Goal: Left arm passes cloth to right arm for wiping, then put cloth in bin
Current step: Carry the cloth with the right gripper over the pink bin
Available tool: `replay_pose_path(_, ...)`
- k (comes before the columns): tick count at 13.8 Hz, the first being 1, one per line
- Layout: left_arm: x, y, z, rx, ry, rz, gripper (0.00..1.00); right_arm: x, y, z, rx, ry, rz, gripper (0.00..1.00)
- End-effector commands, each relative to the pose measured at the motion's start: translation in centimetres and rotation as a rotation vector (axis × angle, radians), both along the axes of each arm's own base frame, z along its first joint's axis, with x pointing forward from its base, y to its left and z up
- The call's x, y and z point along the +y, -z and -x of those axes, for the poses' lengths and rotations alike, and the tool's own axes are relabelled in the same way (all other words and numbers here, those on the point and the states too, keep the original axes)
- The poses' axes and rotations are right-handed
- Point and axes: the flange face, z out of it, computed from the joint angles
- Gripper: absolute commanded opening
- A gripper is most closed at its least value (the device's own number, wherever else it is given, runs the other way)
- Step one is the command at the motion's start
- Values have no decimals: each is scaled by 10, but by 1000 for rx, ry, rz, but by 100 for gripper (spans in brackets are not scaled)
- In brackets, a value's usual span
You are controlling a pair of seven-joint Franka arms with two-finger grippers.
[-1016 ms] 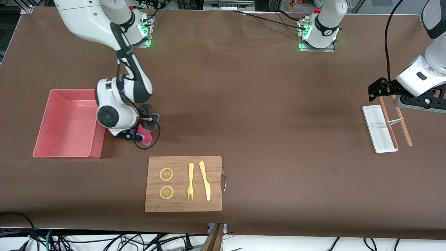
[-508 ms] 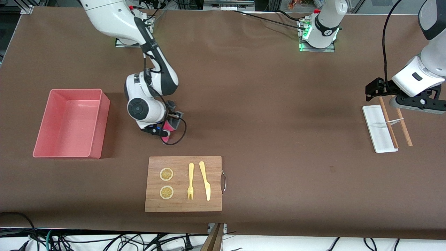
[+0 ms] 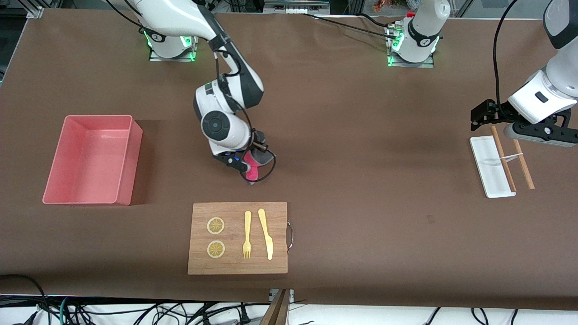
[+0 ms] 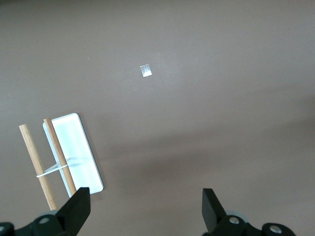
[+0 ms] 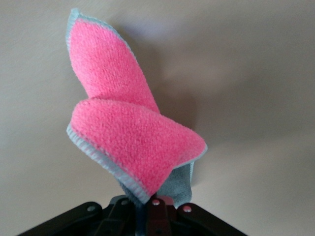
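- Front view: the right arm reaches from its base down over the middle of the table point(image 3: 343, 149), elbow high, forearm sloping down toward the camera, wrist bent so the right gripper point(image 3: 249, 166) points down at the tabletop.
- That gripper is clamped on the cloth point(image 3: 253, 170), which hangs as a small pink bunch below it, over bare table just above the cutting board point(image 3: 238, 238) in this view. Whether the cloth's lowest tip touches the surface is hard to judge from here.
- Right wrist view: the cloth point(image 5: 129, 138) is pinched at its base between the black fingers, folded on itself with the pink face outward, a pale grey edge around it and a bit of grey face showing beside the fingers.
- The bin point(image 3: 91, 159) stands toward the right arm's end of the table, well apart from the cloth.
- The left arm waits at its own end of the table, forearm angled down, the left gripper point(image 3: 496, 118) over the white tray point(image 3: 487, 167) and the two wooden sticks point(image 3: 512, 158).
- Left wrist view: both black fingertips point(image 4: 75, 209) stand wide apart with nothing between them; the tray point(image 4: 78, 150) and sticks point(image 4: 48, 164) lie below.
- On the board lie two lemon slices point(image 3: 216, 237), a fork point(image 3: 247, 234) and a knife point(image 3: 266, 233).
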Motion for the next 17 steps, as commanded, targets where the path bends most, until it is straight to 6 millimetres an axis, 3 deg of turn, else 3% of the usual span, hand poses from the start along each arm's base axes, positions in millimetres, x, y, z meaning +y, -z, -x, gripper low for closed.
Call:
replay_pose_path(1,3,-3,-3,10,12,23,100,13,-9,-4,-1,19,-22,0)
replay_pose_path(3,6,-3,-4,8,12,23,100,0,-7,-8,-3,-56,-35,0)
replay_pose_path(6,6,-3,-4,10,10,26,100,-58,19,-20,44,-140,-28,0)
replay_pose_path(8,6,-3,-4,10,11,26,100,-109,19,-43,61,-151,-26,0)
replay_pose_path(12,6,-3,-4,10,10,26,100,-230,-6,-80,59,-324,-32,0)
replay_pose_path(14,6,-3,-4,10,10,28,100,-286,-18,-90,46,-380,-8,0)
replay_pose_path(17,6,-2,-4,11,10,26,100,-341,-66,-93,36,-457,19,0)
